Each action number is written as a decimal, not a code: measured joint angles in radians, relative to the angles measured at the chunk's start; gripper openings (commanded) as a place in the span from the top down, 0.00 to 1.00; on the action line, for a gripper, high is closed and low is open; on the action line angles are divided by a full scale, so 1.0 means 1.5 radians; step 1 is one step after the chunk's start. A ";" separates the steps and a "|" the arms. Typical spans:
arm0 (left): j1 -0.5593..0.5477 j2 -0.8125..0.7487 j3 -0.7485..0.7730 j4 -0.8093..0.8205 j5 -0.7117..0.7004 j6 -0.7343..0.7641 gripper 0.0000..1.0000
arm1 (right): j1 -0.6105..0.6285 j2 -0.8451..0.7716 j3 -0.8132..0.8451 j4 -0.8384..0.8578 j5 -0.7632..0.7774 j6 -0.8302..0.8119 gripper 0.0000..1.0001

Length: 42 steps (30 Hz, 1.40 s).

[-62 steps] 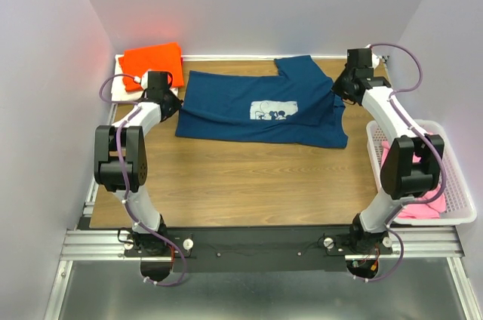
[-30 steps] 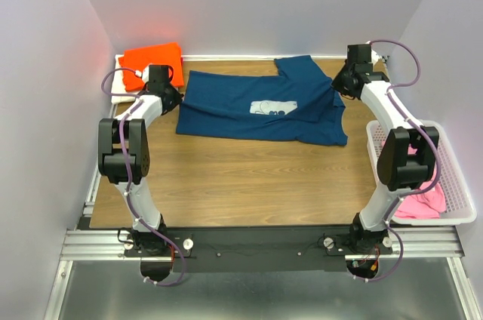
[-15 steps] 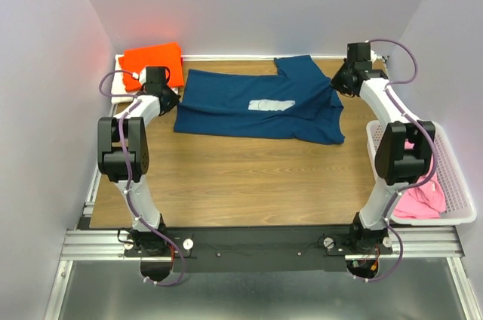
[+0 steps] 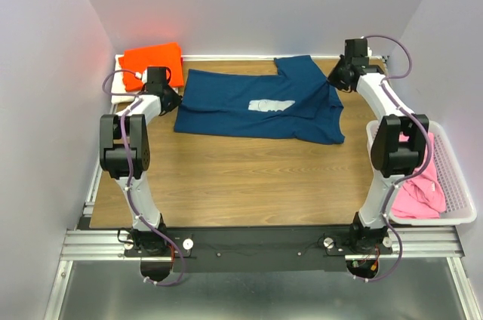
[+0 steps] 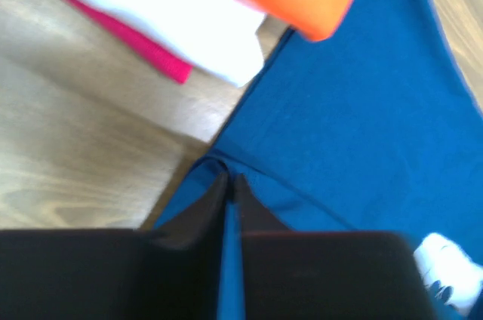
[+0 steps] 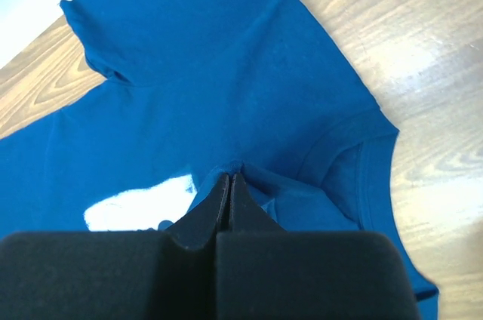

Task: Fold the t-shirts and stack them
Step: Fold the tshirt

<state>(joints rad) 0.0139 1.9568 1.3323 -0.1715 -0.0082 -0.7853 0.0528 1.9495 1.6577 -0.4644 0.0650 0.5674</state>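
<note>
The navy blue t-shirt with a white chest print lies across the far half of the table, partly folded. My left gripper is shut on its left edge; the wrist view shows blue cloth pinched in the gripper. My right gripper is shut on a fold at the shirt's right side, as the right wrist view shows. An orange tee lies folded on a cream-white one at the far left corner, with a red one under them. Pink tees lie in a basket.
A white mesh basket stands at the table's right edge beside the right arm. The stack of folded tees sits against the left wall. The wooden table ends at a black rail near the arm bases.
Both grippers have moved a little, carrying the cloth they hold with them. The shirt has folded over on itself and the white print now shows as a narrow strip.
</note>
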 measured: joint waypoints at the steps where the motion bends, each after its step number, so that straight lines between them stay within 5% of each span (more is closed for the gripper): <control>1: 0.000 0.000 0.003 0.006 0.004 0.005 0.62 | 0.000 0.003 0.003 0.000 -0.002 -0.001 1.00; 4: 0.000 0.000 0.005 0.012 0.009 0.011 0.49 | 0.000 0.022 0.017 0.000 -0.008 -0.003 0.99; 8: 0.000 -0.023 -0.030 0.027 0.011 0.015 0.46 | 0.000 0.062 0.039 -0.002 -0.018 -0.008 0.92; 13: -0.002 -0.137 -0.154 0.035 0.003 0.009 0.47 | 0.000 0.085 0.061 0.000 -0.019 -0.017 0.54; 16: -0.005 -0.202 -0.230 0.047 -0.006 0.003 0.48 | 0.000 0.083 0.061 0.000 -0.019 -0.021 0.41; 24: -0.006 -0.240 -0.364 0.107 0.002 -0.015 0.55 | 0.000 -0.046 -0.120 -0.002 0.005 -0.006 0.40; 33: -0.045 -0.222 -0.383 0.190 0.010 -0.045 0.58 | -0.001 -0.286 -0.365 0.003 0.024 0.031 0.41; 42: -0.044 -0.202 -0.365 0.180 -0.044 -0.069 0.65 | -0.001 -0.337 -0.463 0.000 0.023 0.046 0.40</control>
<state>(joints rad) -0.0525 1.6543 0.7841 0.0978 -0.0738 -0.8883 0.0521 1.4437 0.9630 -0.4641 0.1001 0.6361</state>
